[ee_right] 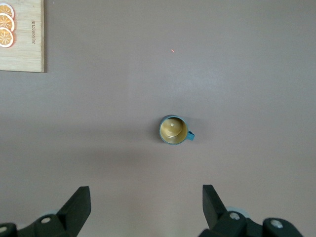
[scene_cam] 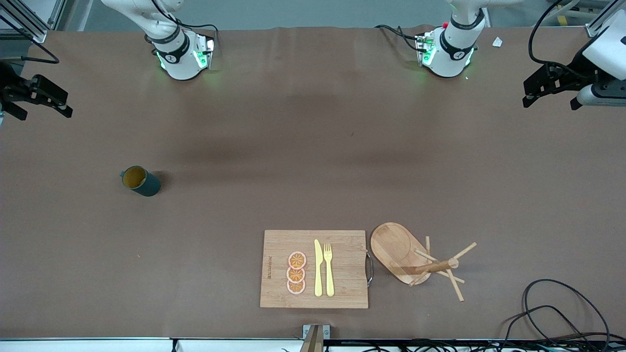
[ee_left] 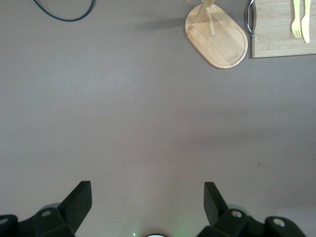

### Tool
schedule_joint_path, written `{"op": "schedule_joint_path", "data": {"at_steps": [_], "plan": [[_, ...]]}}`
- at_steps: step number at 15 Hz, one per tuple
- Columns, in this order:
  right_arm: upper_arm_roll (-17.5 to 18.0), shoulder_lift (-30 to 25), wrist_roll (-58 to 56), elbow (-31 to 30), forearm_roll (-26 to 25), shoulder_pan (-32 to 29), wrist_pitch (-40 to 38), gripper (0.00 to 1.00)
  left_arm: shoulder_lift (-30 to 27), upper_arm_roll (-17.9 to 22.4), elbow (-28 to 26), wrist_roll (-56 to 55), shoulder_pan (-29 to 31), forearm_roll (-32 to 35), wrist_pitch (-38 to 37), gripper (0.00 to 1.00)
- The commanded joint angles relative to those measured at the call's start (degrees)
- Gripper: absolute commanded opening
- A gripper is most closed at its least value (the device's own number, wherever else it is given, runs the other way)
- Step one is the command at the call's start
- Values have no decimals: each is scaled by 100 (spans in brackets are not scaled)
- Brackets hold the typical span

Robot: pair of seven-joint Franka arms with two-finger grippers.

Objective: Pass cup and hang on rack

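- Teal cup (scene_cam: 140,181) stands upright on the brown table (scene_cam: 313,146), toward the right arm's end.
- Wooden rack (scene_cam: 415,259) stands beside the cutting board (scene_cam: 314,269).
- Left gripper (ee_left: 147,197) and right gripper (ee_right: 146,200) hang spread wide, empty, over bare table.

The rack (ee_left: 217,39) is cut off at the left wrist view's edge: only its oval base, part of its post and a bit of the pegs show. The cutting board (ee_left: 284,29) there is cropped to one corner, as are the fork (ee_left: 296,19) and knife (ee_left: 305,22). In the right wrist view the board's printed lettering (ee_right: 33,32) is too small to read
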Motion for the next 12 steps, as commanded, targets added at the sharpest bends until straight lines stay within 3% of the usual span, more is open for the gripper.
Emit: {"op": "schedule_joint_path", "data": {"at_steps": [1,12], "plan": [[25,54,-45,107,47,-59,-48,100,61,11,119,41,8,87,-99,100],[42,98,-53,-42,47,11,-100,100,61,-7,127,85,-1,87,-108,100]]}}
